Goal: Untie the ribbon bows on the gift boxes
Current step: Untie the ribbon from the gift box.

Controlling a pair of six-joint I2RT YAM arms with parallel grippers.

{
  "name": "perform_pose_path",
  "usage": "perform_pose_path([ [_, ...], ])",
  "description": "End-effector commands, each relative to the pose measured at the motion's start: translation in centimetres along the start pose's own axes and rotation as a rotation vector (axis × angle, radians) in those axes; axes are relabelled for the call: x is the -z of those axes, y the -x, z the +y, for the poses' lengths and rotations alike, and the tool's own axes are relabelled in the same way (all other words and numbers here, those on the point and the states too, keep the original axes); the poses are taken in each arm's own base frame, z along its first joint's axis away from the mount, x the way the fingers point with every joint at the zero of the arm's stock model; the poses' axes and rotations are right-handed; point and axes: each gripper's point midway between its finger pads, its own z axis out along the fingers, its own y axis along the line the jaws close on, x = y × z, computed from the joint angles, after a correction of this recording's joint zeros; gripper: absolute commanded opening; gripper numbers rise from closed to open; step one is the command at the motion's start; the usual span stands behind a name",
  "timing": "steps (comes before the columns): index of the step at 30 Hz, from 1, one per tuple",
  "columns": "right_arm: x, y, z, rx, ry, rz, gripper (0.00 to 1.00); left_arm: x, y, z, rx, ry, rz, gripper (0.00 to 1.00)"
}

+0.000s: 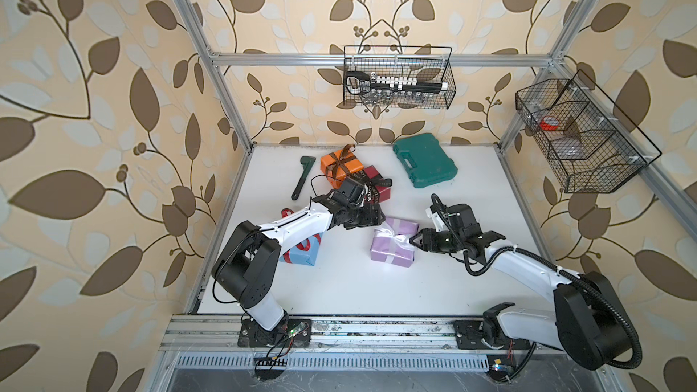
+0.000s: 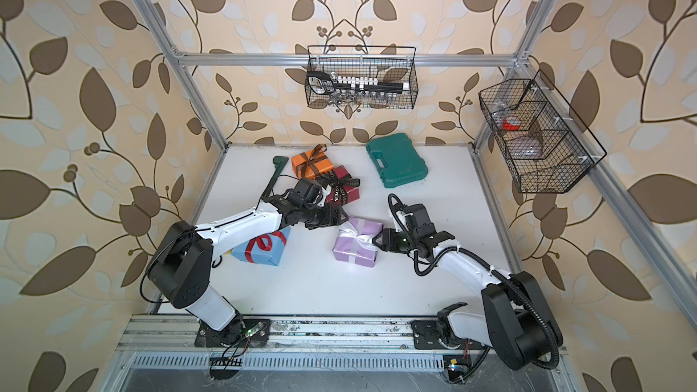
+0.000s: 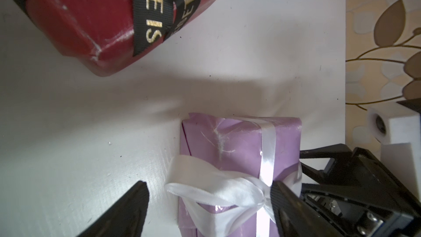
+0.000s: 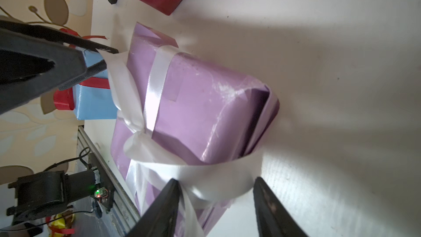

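Counter (image 1: 339, 288), gift boxes noted left to right.

Light blue box (image 2: 275, 258): nearest the left edge, partly under the left arm. Red ribbon (image 2: 264, 243) crossed over the top, with curled loops standing up; the knot itself is hidden.

Orange box (image 1: 349, 169): toward the back. Brown ribbon (image 1: 336, 162) crossed and tied, its loops upright over the top face.

Dark red box (image 1: 383, 192): touching the orange box on its right-front side. Black ribbon (image 1: 377, 184) with pale lettering, tied in a bow with the tails spread across the top. The paper shows white scuffs at the edges in the left wrist view.

Left end effector (image 3: 209, 184): jaws spread wide, low over the lilac box's left end. One finger is beside the box over bare counter and the other is at the bow's knot, so the white loop lies between them without being pinched.

Lilac box (image 1: 388, 252): centre of the counter, between the two arms, with creased and scuffed paper. White ribbon (image 1: 396, 237): glossy satin, crossed over the box and knotted on top. One loop lies toward the left arm and another toward the right.

Right end effector (image 4: 215, 185): jaws about half apart at the box's right side. A band of the white loop lies across the gap and touches one finger; no pinch is seen.
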Motion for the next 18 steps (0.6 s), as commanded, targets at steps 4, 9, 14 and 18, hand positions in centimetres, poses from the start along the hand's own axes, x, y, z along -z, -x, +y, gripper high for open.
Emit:
perform_pose_path([
  [4, 0.5, 2.5, 1.3, 0.029, 0.016, -0.083, 0.33, 0.3, 0.6, -1.0, -0.016, -0.018, -0.006, 0.86],
  [9, 0.5, 3.1, 2.0, 0.024, 0.043, -0.099, 0.21, 0.0, 0.7, -1.1, -0.016, -0.021, 0.002, 0.86],
  [14, 0.8, 3.9, 2.3, 0.046, 0.043, -0.127, 0.19, -0.1, 0.6, -1.1, -0.016, -0.024, 0.005, 0.86],
  [18, 0.4, 4.2, 2.4, 0.048, 0.045, -0.118, 0.19, -0.7, 0.6, -1.2, -0.013, -0.033, 0.013, 0.78],
])
